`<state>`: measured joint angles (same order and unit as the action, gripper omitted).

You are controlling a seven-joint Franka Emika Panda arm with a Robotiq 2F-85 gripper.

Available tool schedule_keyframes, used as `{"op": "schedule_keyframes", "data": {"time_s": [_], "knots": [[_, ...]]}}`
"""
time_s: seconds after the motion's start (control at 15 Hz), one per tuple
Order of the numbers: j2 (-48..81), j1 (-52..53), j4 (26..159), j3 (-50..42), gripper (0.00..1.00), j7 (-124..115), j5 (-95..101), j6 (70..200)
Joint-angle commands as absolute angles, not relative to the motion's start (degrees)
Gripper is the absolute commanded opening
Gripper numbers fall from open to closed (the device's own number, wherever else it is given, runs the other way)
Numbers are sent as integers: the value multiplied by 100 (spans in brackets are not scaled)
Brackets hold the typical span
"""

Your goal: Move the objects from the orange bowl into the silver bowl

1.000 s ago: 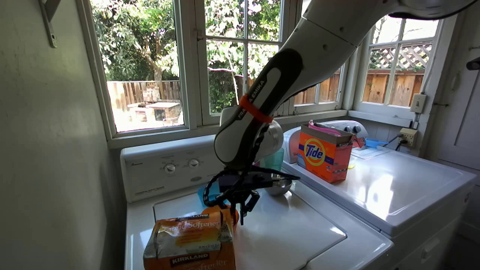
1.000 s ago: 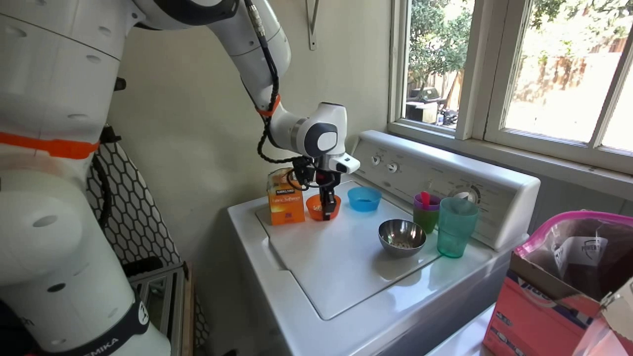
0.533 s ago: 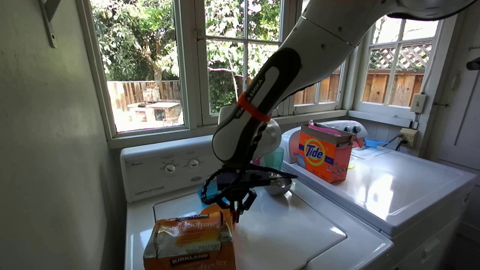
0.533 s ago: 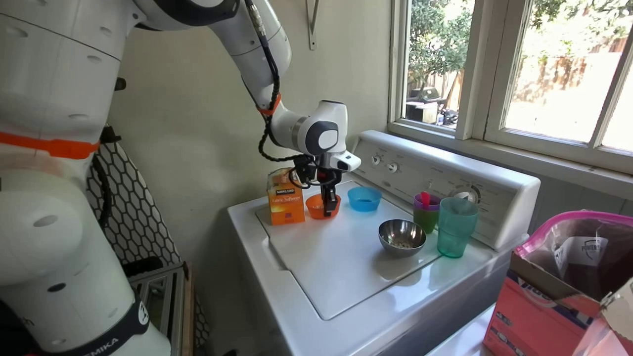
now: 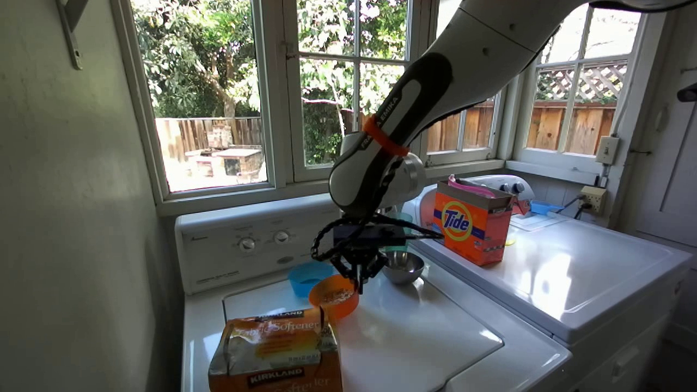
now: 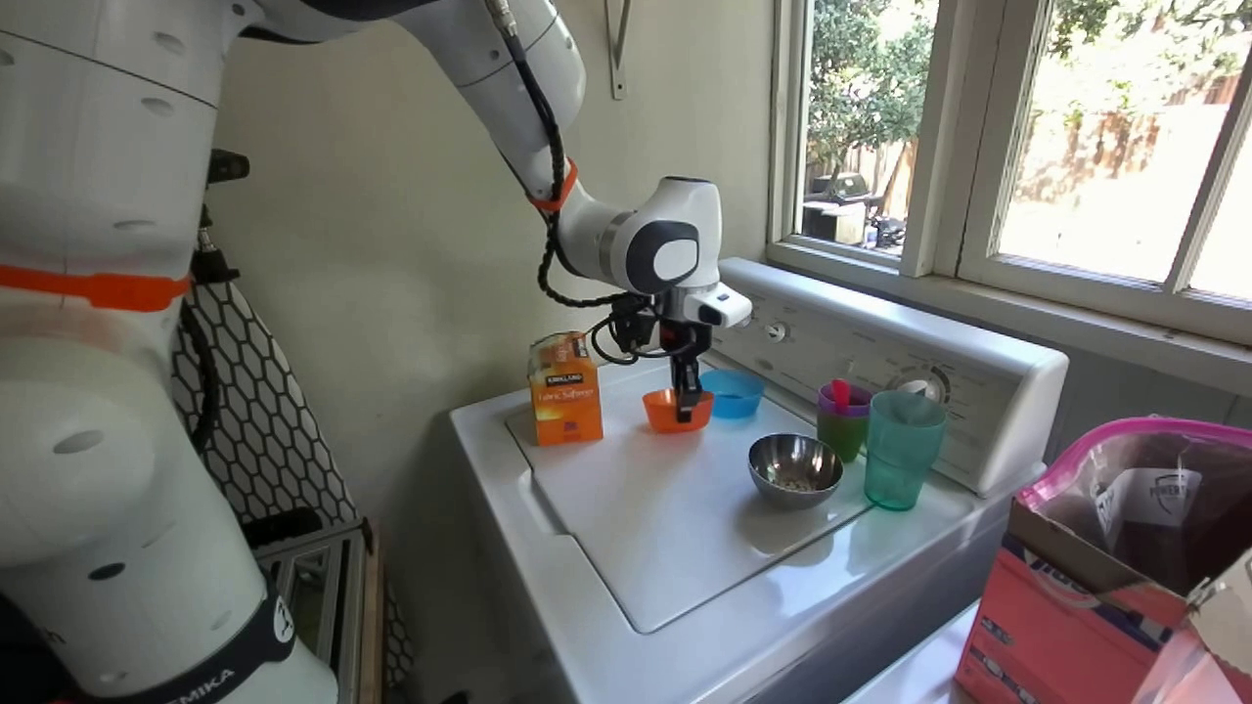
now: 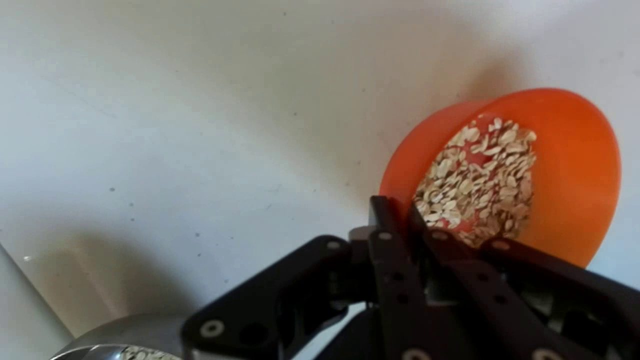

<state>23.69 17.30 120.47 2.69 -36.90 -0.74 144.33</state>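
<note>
Your end effector (image 7: 397,212) grips the orange bowl (image 7: 575,165)

Closest in, you have the fingers (image 7: 383,225) clamped on the bowl's wall, one inside the rim and one outside. The bowl is tilted, its mouth leaning toward the blue bowl; whether its base touches the washing machine (image 6: 675,548) below, you cannot tell. Pale oat flakes (image 7: 475,192) lie in it (you see reddish plastic through the gaps).

Just beside it, the blue bowl (image 6: 740,406) stands upright, and the softener box stands near. Farther along the same white top you find the silver bowl (image 6: 797,452), upright and well apart from the orange one, with more flakes in its bottom. Just beside the silver bowl, you have a green cup (image 6: 841,432) with a purple top, something pink-red (image 6: 841,393) poking out of it, and then a tall teal tumbler (image 6: 905,452).

Past the washing machine, a second white appliance (image 5: 582,256) carries the orange Tide box (image 5: 471,226), a pink-edged bag (image 5: 471,189) rising out of it. Farthest off, the windows (image 5: 279,109) show you trees (image 5: 212,60) and a wooden fence (image 5: 549,126).
</note>
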Motion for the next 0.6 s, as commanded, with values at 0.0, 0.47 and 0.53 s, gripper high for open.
{"op": "schedule_keyframes", "data": {"time_s": [0.0, 0.47, 0.53], "knots": [[2059, 1533, 12287, 232, 2, -3723, -299, 14545], [1653, 1279, 12526, 342, 2, -3266, -521, 14443], [1498, 1330, 12659, 264, 2, -3367, -382, 14456]]}}
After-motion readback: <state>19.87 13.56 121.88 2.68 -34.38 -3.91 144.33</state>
